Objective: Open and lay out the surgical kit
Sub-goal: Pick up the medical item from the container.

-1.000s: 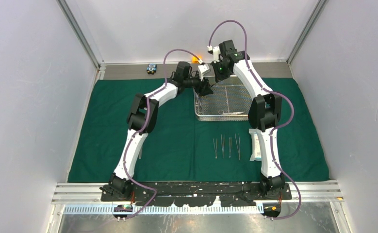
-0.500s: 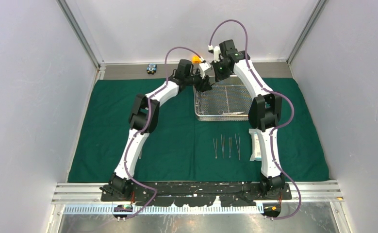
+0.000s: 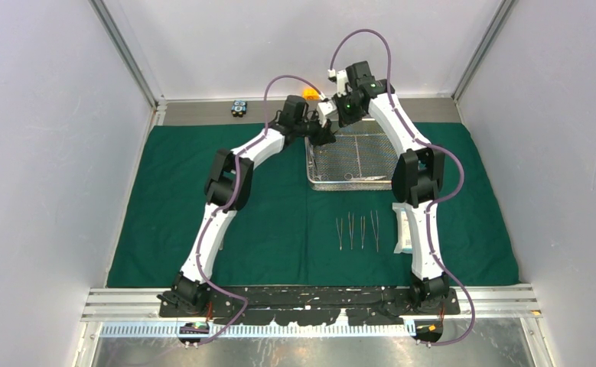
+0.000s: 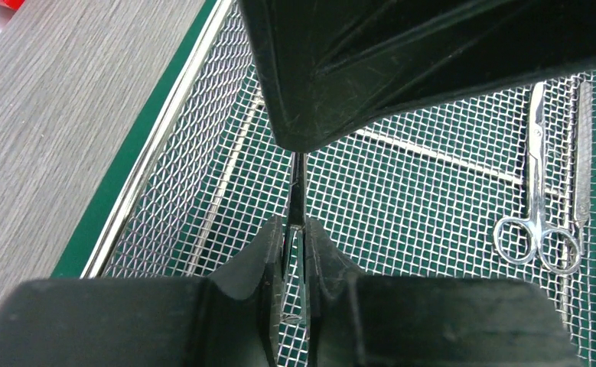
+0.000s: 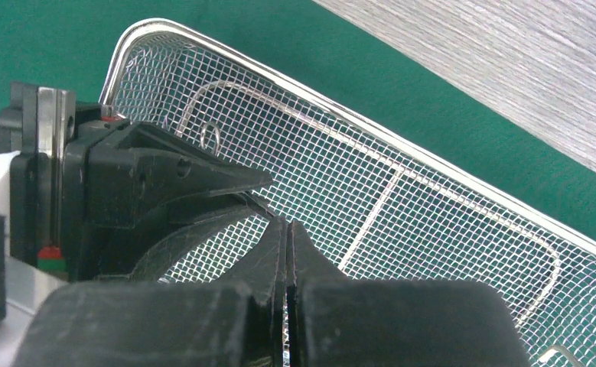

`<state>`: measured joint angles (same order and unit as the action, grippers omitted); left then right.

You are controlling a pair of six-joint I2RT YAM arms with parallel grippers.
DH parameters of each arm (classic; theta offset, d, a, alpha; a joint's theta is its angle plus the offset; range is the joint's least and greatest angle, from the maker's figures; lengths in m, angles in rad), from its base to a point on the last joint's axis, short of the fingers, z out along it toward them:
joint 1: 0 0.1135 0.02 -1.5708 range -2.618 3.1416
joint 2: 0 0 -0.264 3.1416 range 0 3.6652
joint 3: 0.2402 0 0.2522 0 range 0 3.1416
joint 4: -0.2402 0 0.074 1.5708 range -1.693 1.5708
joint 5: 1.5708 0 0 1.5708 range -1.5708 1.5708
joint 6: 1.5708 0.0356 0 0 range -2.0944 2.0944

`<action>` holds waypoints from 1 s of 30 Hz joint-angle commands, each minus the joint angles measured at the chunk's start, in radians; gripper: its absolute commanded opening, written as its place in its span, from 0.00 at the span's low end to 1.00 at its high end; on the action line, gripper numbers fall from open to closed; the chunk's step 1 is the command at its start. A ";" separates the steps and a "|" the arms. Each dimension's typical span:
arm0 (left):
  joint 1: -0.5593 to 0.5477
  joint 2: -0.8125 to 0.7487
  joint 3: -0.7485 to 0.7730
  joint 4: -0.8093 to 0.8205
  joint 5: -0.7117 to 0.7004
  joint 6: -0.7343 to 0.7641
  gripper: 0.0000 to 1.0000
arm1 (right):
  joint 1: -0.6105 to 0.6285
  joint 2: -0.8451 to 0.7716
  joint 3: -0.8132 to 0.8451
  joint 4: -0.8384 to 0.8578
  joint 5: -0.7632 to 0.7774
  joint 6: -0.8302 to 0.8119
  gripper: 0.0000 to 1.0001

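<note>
Gripping a slim steel instrument (image 4: 296,191) with the left tool (image 4: 294,252) over the mesh tray (image 3: 315,182), far-left corner. Right tool (image 5: 285,252) closed tight, facing it. Scissors (image 4: 535,191) in the tray; 4 instruments (image 3: 362,231) rowed on green cloth (image 3: 264,222) beside the packet (image 3: 402,238).

The left gripper (image 3: 324,133) has barely moved over the wire-mesh tray's far left corner, and still sits just beside the right gripper (image 4: 298,142). Its jaws have narrowed from a wide stance to a slim gap around a thin steel instrument (image 4: 295,195); whether they pinch it cannot be told. The left arm's elbow has shifted a little right and farther out. The orange block (image 3: 310,93), earlier partly hidden behind that arm, still is.
</note>
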<state>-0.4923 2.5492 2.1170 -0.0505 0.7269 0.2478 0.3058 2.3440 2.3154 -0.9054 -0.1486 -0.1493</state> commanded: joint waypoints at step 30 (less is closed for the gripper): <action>0.006 -0.283 0.028 -0.086 0.065 -0.144 0.00 | -0.138 -0.422 -0.291 0.218 -0.173 0.281 0.47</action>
<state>-0.4908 2.4126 2.1242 -0.0853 0.7959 0.1272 0.1722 2.0563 2.0861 -0.8013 -0.2474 0.0540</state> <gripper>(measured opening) 0.140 0.470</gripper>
